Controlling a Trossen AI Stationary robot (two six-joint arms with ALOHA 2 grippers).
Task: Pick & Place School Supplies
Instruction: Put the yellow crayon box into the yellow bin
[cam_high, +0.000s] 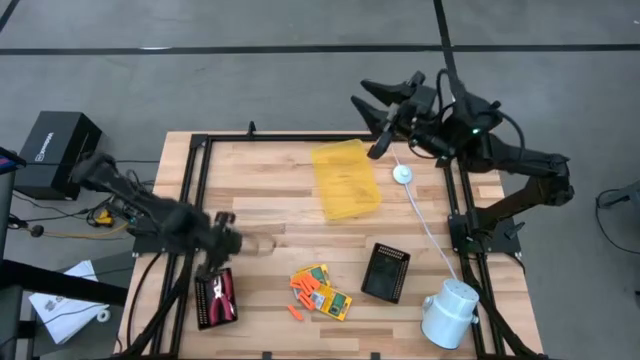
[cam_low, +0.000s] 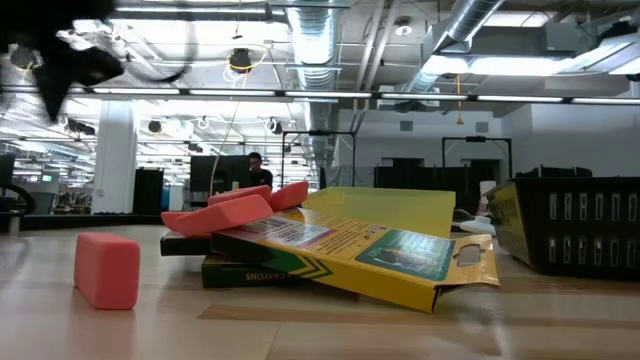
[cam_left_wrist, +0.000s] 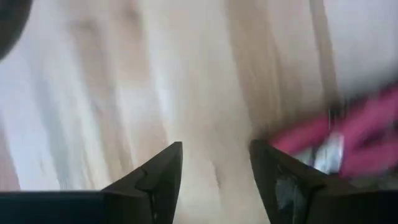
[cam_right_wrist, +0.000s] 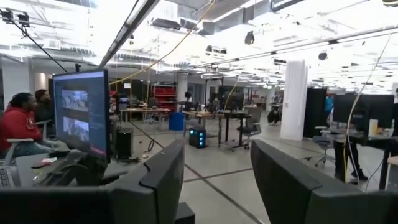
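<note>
Two flat yellow-and-green card boxes (cam_high: 328, 293) (cam_low: 350, 250) lie stacked near the table's near edge. Several orange sticks (cam_high: 304, 291) (cam_low: 235, 208) lie on and beside them. The red-handled tool (cam_high: 225, 296) (cam_left_wrist: 348, 134) lies in a black ribbed tray (cam_high: 205, 300) at the near left. My left gripper (cam_high: 222, 250) (cam_left_wrist: 216, 146) hovers open and empty just beyond that tray's far end, over bare wood. My right gripper (cam_high: 375, 125) (cam_right_wrist: 217, 143) is open and empty, raised at the table's far edge, pointing out into the room.
A translucent yellow tray (cam_high: 346, 178) lies at the far middle. A second black ribbed tray (cam_high: 385, 271) (cam_low: 575, 225) sits right of the boxes. A white cylinder (cam_high: 449, 311) stands at the near right corner, with a cable running to a small white disc (cam_high: 401, 174).
</note>
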